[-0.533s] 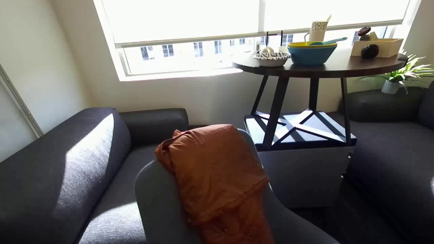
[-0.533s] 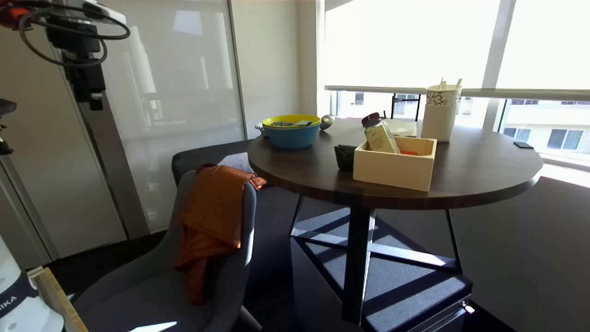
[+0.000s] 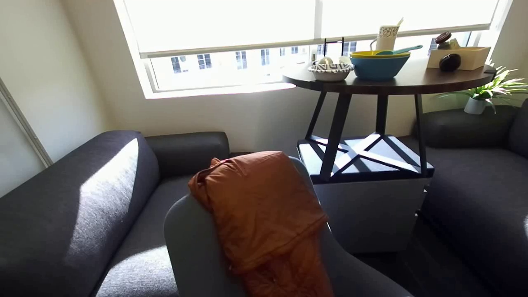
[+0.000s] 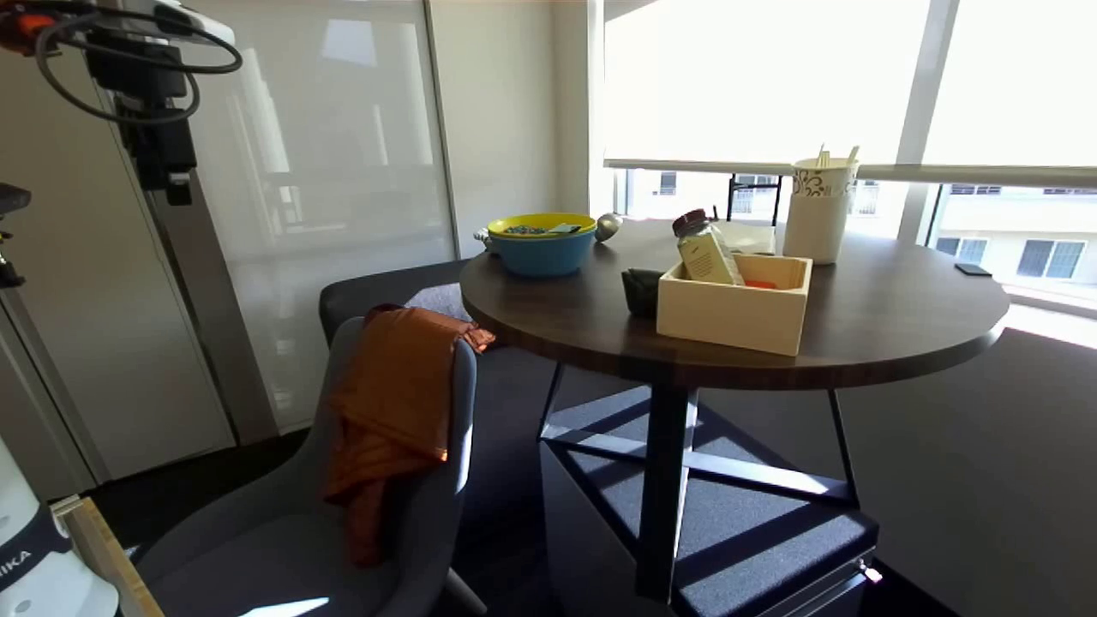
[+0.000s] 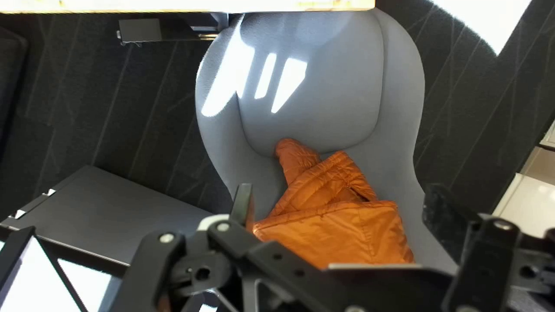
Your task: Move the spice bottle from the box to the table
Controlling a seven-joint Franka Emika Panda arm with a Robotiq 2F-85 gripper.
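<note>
gripper (image 5: 342, 209): carried high at the left of an exterior view by the raised wrist (image 4: 199, 19), pointing down, fingers (image 5: 242, 203) spread well apart. below it, an orange garment (image 5: 342, 234) lies over a grey chair (image 5: 312, 86). to the right, the round table (image 4: 900, 308); near its edge, the box (image 4: 728, 317), with the red-capped spice bottle (image 4: 707, 254) leaning left in it. farther, a blue bowl (image 4: 544, 255) and a patterned white cup (image 4: 818, 224).

In an exterior view we read "IKA", cut off at the edge, in white on the dark band (image 4: 44, 533) of the arm (image 4: 64, 591). The label (image 4: 710, 263) on the bottle (image 4: 708, 246) seems to carry print too small for us to read.
</note>
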